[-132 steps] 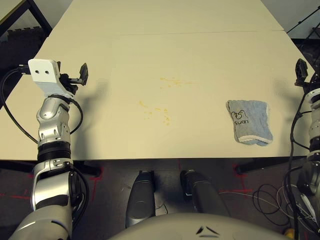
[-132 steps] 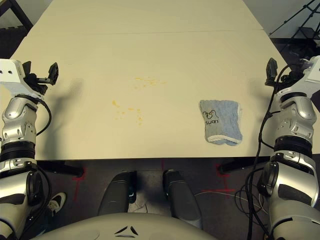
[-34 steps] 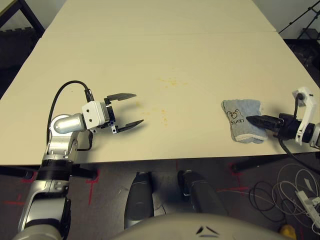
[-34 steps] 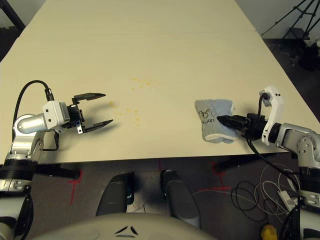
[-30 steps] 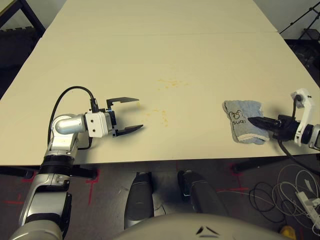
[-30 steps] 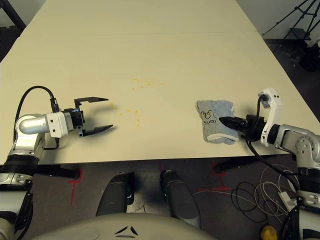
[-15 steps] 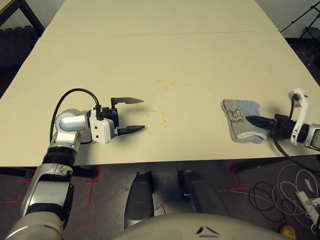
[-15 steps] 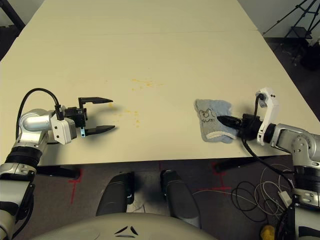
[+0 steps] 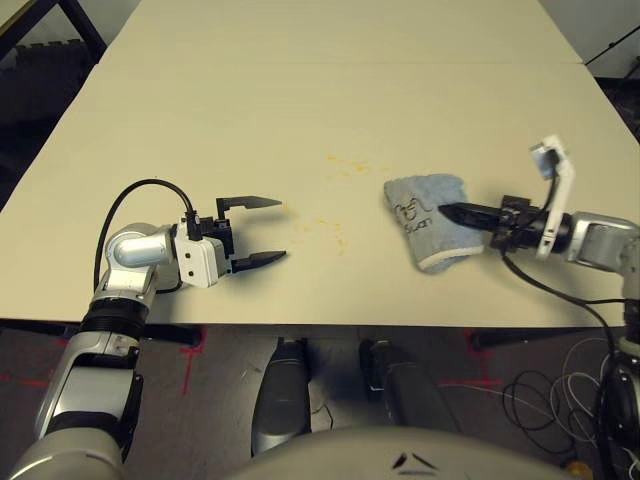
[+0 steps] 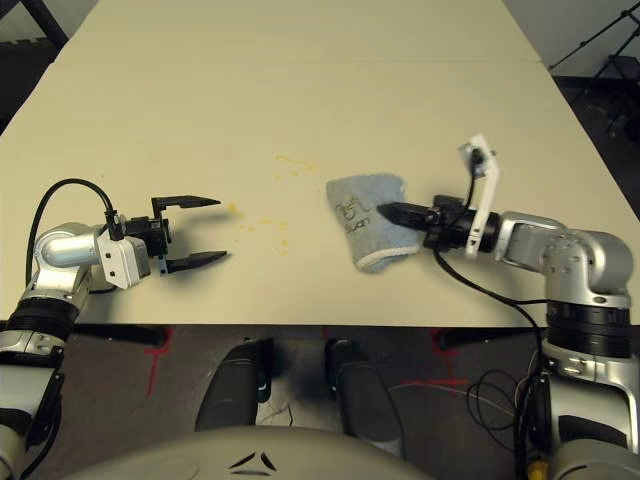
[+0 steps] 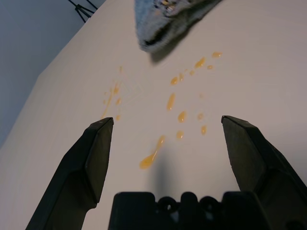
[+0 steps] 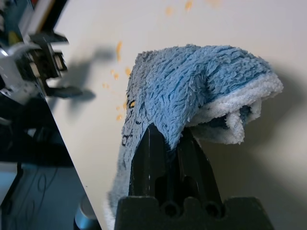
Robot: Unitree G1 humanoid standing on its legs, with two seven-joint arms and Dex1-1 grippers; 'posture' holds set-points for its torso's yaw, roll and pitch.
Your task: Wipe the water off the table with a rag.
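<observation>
Rag (image 9: 428,217) grey-blue terry, white hem; dark print on it reads roughly "suan" under a small cartoon outline, letters too small to be sure. It sits right of table centre, bunched and draped over the right gripper (image 10: 392,212), whose fingers are pinched together on the cloth's right side; the right wrist view shows the fold hanging over the fingertips, hem curled under. Far part of the rag looks lifted off the surface, cannot tell how much still touches.

Table (image 9: 300,110) pale cream, thin seam across the far part, front edge near the robot. Dark floor below with red tape marks and loose cables at right; dark stand legs at the far right corner.

Water (image 9: 340,237): tiny orange-yellow specks, one cluster between the grippers near the rag's left edge, another fainter cluster just beyond it (image 9: 347,165). Left wrist view shows the drops clearly, a longer smear nearest the fingers.

Left gripper (image 9: 262,230) low over the table left of the specks, fingers spread wide, holding nothing, pointing toward the rag. Right arm is cut off at the picture edge.
</observation>
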